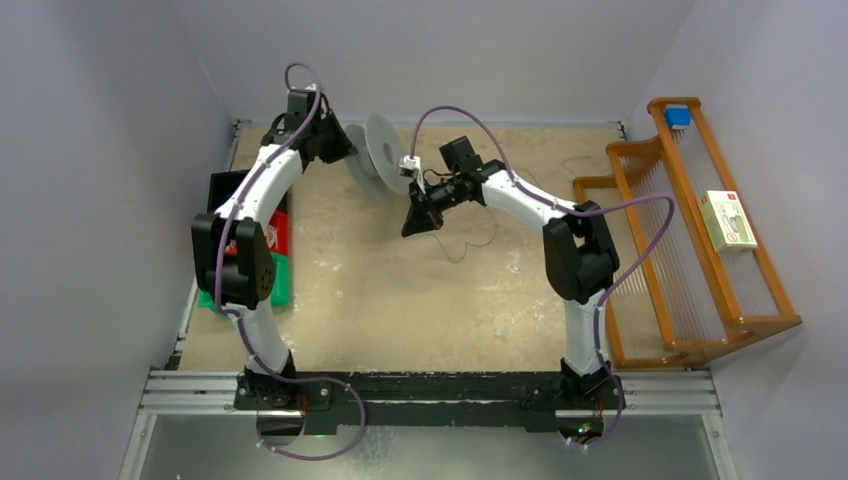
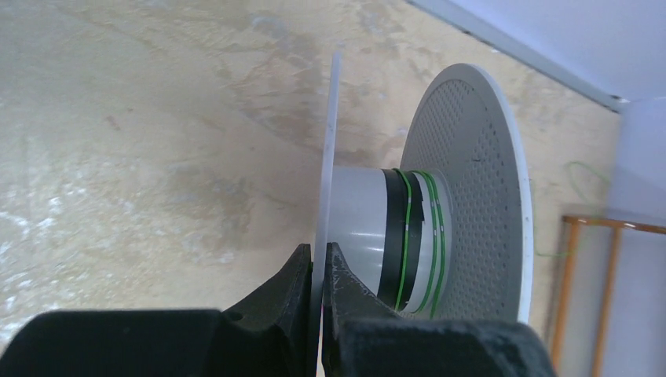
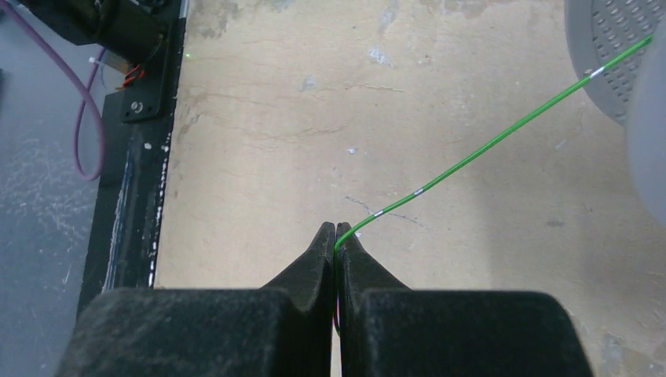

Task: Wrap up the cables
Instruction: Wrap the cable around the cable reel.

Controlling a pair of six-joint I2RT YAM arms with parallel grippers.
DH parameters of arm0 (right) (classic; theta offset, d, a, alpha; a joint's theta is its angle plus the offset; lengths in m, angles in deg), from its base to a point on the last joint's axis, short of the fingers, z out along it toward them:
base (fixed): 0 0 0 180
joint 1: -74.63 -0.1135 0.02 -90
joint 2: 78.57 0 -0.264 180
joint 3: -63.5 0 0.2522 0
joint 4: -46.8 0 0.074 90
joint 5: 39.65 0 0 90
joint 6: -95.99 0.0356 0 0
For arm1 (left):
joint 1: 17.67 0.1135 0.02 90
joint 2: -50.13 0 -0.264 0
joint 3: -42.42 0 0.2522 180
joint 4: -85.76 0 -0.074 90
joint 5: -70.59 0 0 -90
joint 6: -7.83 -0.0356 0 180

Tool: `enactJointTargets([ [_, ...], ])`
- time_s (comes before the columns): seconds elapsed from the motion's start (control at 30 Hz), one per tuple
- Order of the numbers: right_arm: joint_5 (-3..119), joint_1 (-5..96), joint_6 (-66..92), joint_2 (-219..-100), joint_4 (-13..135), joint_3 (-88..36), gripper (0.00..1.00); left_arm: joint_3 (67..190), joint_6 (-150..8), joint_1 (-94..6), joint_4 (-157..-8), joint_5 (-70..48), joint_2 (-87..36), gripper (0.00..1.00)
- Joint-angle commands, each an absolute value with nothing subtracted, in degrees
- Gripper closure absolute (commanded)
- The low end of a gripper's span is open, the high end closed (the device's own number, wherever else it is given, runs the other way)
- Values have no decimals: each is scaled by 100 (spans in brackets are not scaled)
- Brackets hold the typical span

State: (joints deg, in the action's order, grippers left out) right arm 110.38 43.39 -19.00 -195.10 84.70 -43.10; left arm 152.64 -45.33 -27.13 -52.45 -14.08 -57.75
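The pale grey spool point(image 1: 378, 155) is held up off the table at the back centre. My left gripper point(image 1: 347, 150) is shut on the edge of its near flange point(image 2: 330, 157), with one finger on each side of the thin disc. A few turns of thin green cable point(image 2: 404, 236) lie around the core point(image 2: 361, 228). My right gripper point(image 1: 413, 225) is shut on the cable point(image 3: 487, 149), which runs taut from its fingertips up to the spool point(image 3: 609, 47). More thin cable point(image 1: 470, 245) lies loose on the table below the right gripper.
A wooden rack point(image 1: 690, 240) stands at the right edge with a white box point(image 1: 728, 220) and a blue block point(image 1: 680, 115) on it. A red, green and black box point(image 1: 283, 250) lies under the left arm. Walls close the back and sides.
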Motion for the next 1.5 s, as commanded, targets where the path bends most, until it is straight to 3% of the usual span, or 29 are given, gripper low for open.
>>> enactJointTargets([
  [0.0,10809,4269,-1535,-19458,8178,-4227,99,15167,-4005,-2407,-6556,-181,-5111,100],
  [0.47,11605,4962,-1580,-19802,8143,-4063,97,14816,-3535,-1668,-7430,2224,-4444,100],
  [0.97,11869,5805,-1261,-20135,7885,-3916,100,14563,-4075,-1614,-7316,3027,-4095,100],
  [1.2,12271,6311,-455,-20139,7368,-3852,100,14792,-5140,-1618,-6640,3391,-4107,100],
  [1.47,12359,6530,-1049,-20141,9118,-5166,100,15388,-7811,-1718,-4746,3028,-4309,100],
])
